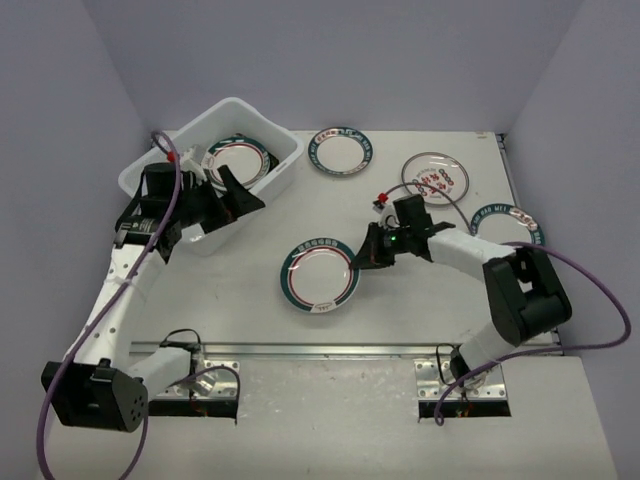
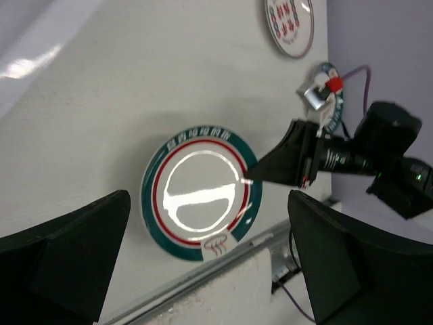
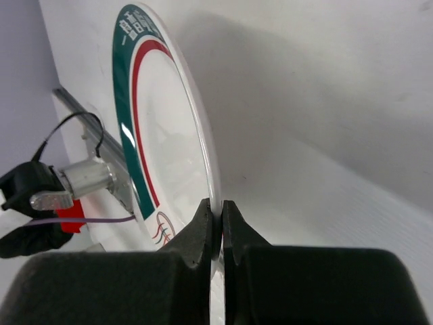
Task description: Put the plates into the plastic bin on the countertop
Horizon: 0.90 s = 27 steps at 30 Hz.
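**Two arms out, one plate pinched at its rim**

Five plates counted from above. Grips the middle plate (image 1: 320,273) at its right rim with the right hand (image 3: 217,215), both fingers clenched on the thin edge, one on each face. Keeps this plate out in the middle of the worktop (image 1: 250,300), beyond the metal rail (image 1: 330,350) and well apart from the bin. Cannot tell whether the gripped side is lifted off the surface or lies flat.

Reaches with the right arm (image 1: 470,255) from its base at the near right. Bends at the elbow close to the right edge, then runs low and leftward, with the wrist turned toward the plate.

Stretches with the left arm (image 1: 115,290) from the near left corner, along the left edge, up to the plastic bin (image 1: 285,140). Hovers with the left hand (image 1: 232,207) over the near right wall of the bin, fingers spread wide and grasping nothing, as seen clearly in the left wrist view.

Inside the bin already: one ringed plate (image 1: 237,160), partly hidden behind the left hand. On the worktop farther back: a second ringed plate (image 1: 341,150) just right of the bin, then the plate with red characters (image 1: 435,178), then a last ringed plate (image 1: 497,213) near the right edge, half covered by the right arm.
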### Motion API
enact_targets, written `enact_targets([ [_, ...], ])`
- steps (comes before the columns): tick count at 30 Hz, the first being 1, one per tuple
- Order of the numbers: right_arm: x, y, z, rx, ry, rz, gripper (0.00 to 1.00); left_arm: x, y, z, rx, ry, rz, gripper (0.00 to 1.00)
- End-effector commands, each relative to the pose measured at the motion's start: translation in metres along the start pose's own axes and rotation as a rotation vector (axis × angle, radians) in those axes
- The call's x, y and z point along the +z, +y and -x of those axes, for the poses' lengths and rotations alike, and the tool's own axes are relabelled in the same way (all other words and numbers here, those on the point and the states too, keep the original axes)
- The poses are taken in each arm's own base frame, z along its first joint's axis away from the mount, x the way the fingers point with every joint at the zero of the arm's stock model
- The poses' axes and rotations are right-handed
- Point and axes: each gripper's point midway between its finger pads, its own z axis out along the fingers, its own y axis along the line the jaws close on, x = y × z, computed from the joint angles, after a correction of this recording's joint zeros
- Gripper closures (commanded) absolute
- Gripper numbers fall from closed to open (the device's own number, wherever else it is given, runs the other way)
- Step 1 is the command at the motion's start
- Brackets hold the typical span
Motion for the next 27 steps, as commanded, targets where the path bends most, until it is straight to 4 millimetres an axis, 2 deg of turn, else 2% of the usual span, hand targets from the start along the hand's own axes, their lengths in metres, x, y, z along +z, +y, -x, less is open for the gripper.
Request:
enact_targets([
  [1, -0.046, 0.024, 0.002, -0.050, 0.050, 0.133, 1.00, 0.016, -0.034, -0.037, 0.029, 0.226, -0.307, 0.00],
  [4, -0.067, 0.057, 0.030, -0.058, -0.002, 0.259, 1.00, 0.021, -0.043, -0.047, 0.039, 0.276, -0.399, 0.00],
  [5, -0.068, 0.060, 0.032, -0.049, -0.006, 0.268, 1.00, 0.022, -0.044, -0.050, 0.037, 0.292, -0.410, 0.00],
  [8, -0.082, 0.098, 0.064, -0.104, -0.084, 0.382, 1.00, 0.034, -0.049, -0.058, 0.041, 0.332, -0.425, 0.03],
  [10, -0.089, 0.112, 0.074, -0.092, -0.099, 0.422, 1.00, 0.042, -0.043, -0.061, 0.036, 0.347, -0.406, 0.09],
  [12, -0.094, 0.125, 0.083, -0.103, -0.131, 0.463, 1.00, 0.048, -0.041, -0.062, 0.030, 0.361, -0.402, 0.23],
  [14, -0.098, 0.133, 0.089, -0.118, -0.151, 0.491, 1.00, 0.052, -0.041, -0.060, 0.024, 0.372, -0.404, 0.42],
  [15, -0.098, 0.134, 0.089, -0.112, -0.149, 0.493, 1.00, 0.053, -0.042, -0.060, 0.024, 0.376, -0.407, 0.47],
  [17, -0.099, 0.137, 0.092, -0.113, -0.159, 0.497, 1.00, 0.054, -0.046, -0.057, 0.028, 0.380, -0.417, 0.47],
  [20, -0.098, 0.138, 0.097, -0.112, -0.180, 0.491, 1.00, 0.055, -0.058, -0.049, 0.043, 0.381, -0.449, 0.92],
  [21, -0.098, 0.138, 0.098, -0.112, -0.185, 0.488, 0.90, 0.054, -0.064, -0.041, 0.054, 0.366, -0.458, 1.00],
  [23, -0.097, 0.134, 0.098, -0.108, -0.195, 0.467, 0.56, 0.060, -0.063, -0.026, 0.066, 0.304, -0.401, 1.00],
  [24, -0.097, 0.132, 0.099, -0.108, -0.206, 0.448, 0.32, 0.062, -0.062, -0.016, 0.073, 0.267, -0.364, 1.00],
  [25, -0.097, 0.126, 0.100, -0.100, -0.224, 0.409, 0.02, 0.063, -0.060, 0.003, 0.073, 0.207, -0.307, 1.00],
  [27, -0.097, 0.096, 0.104, -0.054, -0.271, 0.239, 0.01, 0.066, -0.031, 0.042, -0.007, 0.072, -0.125, 1.00],
])
